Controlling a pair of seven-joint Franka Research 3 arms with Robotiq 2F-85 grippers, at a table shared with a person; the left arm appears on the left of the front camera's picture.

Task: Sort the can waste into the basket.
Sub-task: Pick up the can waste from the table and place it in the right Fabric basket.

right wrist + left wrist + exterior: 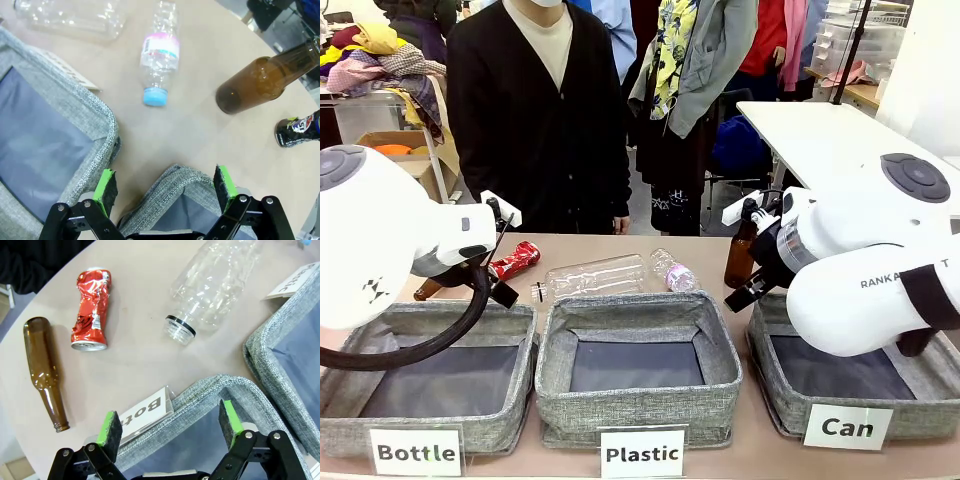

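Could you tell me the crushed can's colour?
The can is red with white print, clearest in left wrist view.

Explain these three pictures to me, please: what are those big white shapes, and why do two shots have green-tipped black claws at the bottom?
The white shapes are two robot arms, the left arm and the right arm, seen from a camera between them, facing a person across the table. The other two pictures come from cameras on each wrist, looking along that arm's fingers: the left fingers and the right fingers. Both pairs are open and hold nothing. On the table are a crushed red can, a black can, brown bottles and clear plastic bottles. In front stand three grey baskets; cans belong in the Can basket.
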